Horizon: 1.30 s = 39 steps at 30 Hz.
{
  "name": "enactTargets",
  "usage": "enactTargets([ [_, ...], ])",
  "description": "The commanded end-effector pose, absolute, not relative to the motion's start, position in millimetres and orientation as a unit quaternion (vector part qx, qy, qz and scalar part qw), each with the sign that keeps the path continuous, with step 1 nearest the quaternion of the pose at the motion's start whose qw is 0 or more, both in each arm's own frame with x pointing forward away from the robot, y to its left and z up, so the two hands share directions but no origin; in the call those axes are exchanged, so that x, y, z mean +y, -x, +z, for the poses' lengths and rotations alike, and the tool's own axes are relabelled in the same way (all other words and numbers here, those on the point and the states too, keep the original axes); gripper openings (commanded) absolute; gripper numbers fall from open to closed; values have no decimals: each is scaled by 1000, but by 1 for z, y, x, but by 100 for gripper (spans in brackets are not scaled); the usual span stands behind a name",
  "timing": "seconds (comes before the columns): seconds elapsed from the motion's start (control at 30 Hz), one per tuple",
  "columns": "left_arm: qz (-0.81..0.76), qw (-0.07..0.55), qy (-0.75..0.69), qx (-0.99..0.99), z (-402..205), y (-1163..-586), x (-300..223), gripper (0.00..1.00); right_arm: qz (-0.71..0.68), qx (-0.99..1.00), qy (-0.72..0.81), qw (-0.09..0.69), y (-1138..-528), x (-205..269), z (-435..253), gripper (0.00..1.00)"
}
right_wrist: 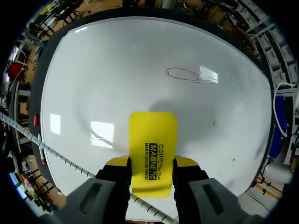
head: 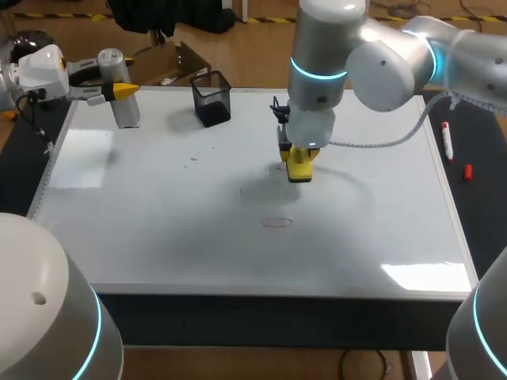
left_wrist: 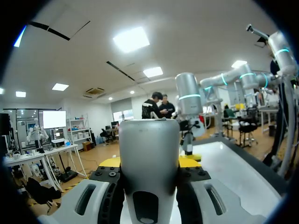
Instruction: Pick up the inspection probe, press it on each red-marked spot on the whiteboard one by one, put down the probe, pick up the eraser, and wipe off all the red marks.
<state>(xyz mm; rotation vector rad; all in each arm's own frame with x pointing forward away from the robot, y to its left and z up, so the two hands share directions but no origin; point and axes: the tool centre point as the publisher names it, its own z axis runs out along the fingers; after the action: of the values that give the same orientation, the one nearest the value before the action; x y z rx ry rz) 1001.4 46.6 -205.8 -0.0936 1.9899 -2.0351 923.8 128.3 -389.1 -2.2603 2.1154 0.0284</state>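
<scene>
Over the middle of the whiteboard (head: 158,237), the R gripper (head: 300,164) is clamping the yellow eraser (right_wrist: 153,144) from both sides, pad pointing down and low over the board; whether it is touching can't be told. One red oval (head: 277,222) is showing just ahead of it, on the near side, not yet wiped. At the far-left corner the L gripper (left_wrist: 149,163) is closing on the grey probe (head: 120,111), upright; whether its base is resting on anything isn't clear. Risks, as a judgement: the eraser may be coming down tilted, so only one edge is rubbing and part of the oval is surviving; pressing too hard could be twisting it in the fingers; the white coiled cable (head: 372,142) off the R wrist could be dragging across the board. The surface is reading glossy white, w/ glare patches near the front-right and left edges and a few faint dark specks left of centre. A black bin (head: 211,99) is standing at the far edge; a marker (head: 447,141) and a red cap (head: 467,172) are lying on the dark strip beside the R edge.
</scene>
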Motion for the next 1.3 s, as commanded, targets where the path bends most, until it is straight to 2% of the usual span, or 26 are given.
enactTargets([
  [0.03, -707, 147, 32, 691, -205, -1001, 46, 0, 13, 675, 737, 24, -925, 142, -389, 0],
  [0.33, -707, 147, 32, 691, -205, -1001, 46, 0, 32, 659, 751, 22, -938, 177, -413, 0],
  [0.57, -707, 147, 32, 691, -205, -1001, 46, 0, 41, 654, 755, 18, -942, 185, -421, 0],
  [1.3, -707, 147, 32, 691, -205, -1001, 46, 0, 18, 681, 731, -20, -959, 133, -453, 0],
])
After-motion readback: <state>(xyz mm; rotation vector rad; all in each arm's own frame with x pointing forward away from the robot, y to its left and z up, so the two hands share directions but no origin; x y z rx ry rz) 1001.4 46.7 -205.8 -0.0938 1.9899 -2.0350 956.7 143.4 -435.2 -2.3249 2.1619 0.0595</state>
